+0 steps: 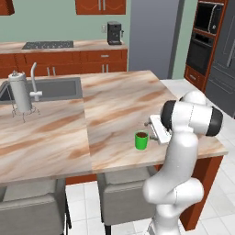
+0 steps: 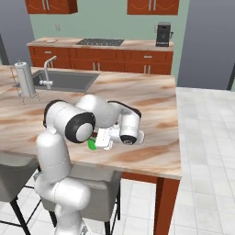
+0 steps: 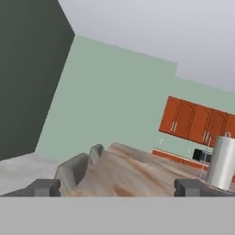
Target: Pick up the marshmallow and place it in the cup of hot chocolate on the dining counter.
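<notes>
We see cup (image 1: 142,140) on surface (image 1: 110,114) | arm (image 1: 183,137) just beside cup | canister (image 1: 20,93) well apart | end effector (image 3: 117,188) wide, empty

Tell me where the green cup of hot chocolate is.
The green cup stands on the dining counter near its front edge, just left of the arm in the left base view.

Arm is rising from the base, folding at the elbow and reaching low and forward, with the wrist turned so the hand is lying roughly level. Gripper (image 3: 117,187) is pointing sideways along the horizon, not down. Its two dark fingertips (image 3: 43,187) are standing wide apart with nothing between them.
</notes>
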{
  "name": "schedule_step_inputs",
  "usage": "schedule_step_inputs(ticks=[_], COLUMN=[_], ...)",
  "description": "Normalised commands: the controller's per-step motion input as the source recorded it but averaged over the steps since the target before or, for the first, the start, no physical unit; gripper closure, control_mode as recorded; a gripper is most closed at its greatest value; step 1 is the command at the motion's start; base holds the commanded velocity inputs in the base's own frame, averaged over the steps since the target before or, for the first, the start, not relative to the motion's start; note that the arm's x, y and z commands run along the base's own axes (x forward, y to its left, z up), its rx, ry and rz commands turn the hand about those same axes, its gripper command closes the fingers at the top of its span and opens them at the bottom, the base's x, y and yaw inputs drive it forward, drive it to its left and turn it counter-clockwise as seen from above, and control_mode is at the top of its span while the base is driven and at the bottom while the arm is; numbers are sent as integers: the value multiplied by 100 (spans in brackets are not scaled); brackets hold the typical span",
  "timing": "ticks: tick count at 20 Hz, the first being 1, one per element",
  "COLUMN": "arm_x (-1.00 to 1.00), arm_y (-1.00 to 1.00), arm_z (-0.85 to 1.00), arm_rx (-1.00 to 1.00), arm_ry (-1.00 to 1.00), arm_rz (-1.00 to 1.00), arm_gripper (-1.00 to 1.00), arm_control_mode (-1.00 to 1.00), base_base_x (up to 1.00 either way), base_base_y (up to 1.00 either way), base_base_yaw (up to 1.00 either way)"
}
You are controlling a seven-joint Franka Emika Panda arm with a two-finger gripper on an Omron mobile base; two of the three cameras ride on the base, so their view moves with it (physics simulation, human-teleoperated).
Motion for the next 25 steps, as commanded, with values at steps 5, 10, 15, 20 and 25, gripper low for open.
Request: schedule_step_inputs(ticks=[5,10,15,20,25], arm_x=[-99,-97,-78,-59,-75], arm_y=[13,20,5,0,1], arm_z=[85,98,94,73,37], arm_rx=[0,0,0,0,0], arm_ry=[-42,-45,-34,-24,-19], arm_rz=[-6,-3,-11,-17,-11], arm_gripper=[-100,-100,-100,-100,-100], arm_control_mode=[-100,-100,-100,-100,-100], base_base_x=[0,0,0,0,0], base_base_y=[0,0,0,0,0], base_base_yaw=[0,0,0,0,0])
